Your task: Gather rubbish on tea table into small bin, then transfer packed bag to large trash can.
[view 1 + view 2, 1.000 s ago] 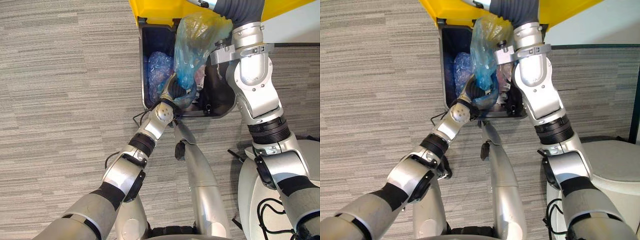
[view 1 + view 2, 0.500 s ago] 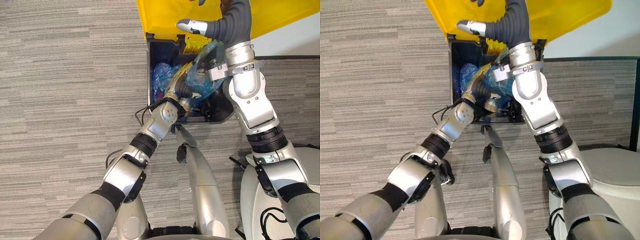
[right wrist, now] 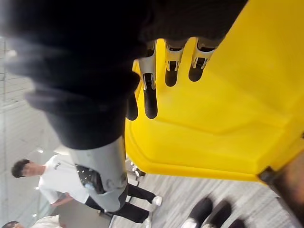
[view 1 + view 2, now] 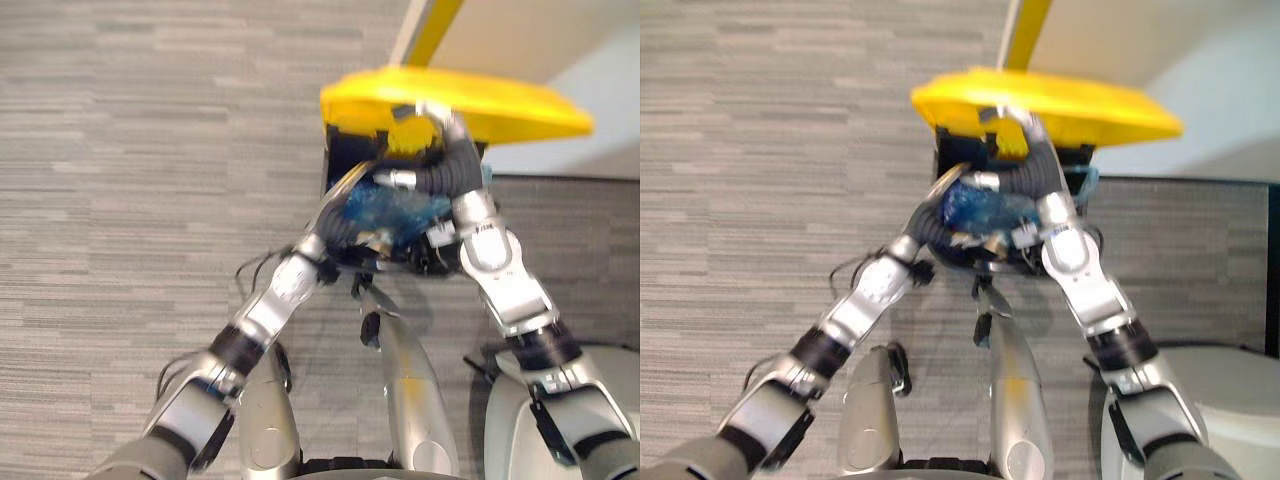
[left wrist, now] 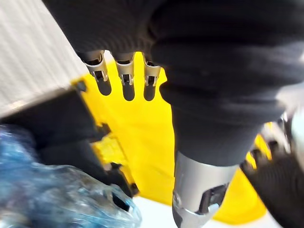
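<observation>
1. Found the packed blue bag [image 4: 385,212] low in the mouth of the large trash can [image 4: 338,160], under the raised yellow lid [image 4: 500,105] and between the two forearms.
2. Found the left hand [image 5: 199,71] just beside the bag, fingers straight, clear of the plastic and gripping nothing.
3. Found the right hand [image 3: 118,71] higher up, fingers extended at the lid's underside and holding nothing; judged to be propping the lid.
4. Judged the bag to lie back from the left fingertips, alongside that hand, with its long axis crosswise from wrist to wrist and the left hand the nearer. Expect withdrawal of both hands, clear of the bag, before the lid drops.
5. Compared with a second ago: bag then tall above the rim, against the right wrist; now sunk inside. Whole view shifted, so camera moved; lid now seen edge-on.
6. Noted a person [image 3: 57,180] in the background.
</observation>
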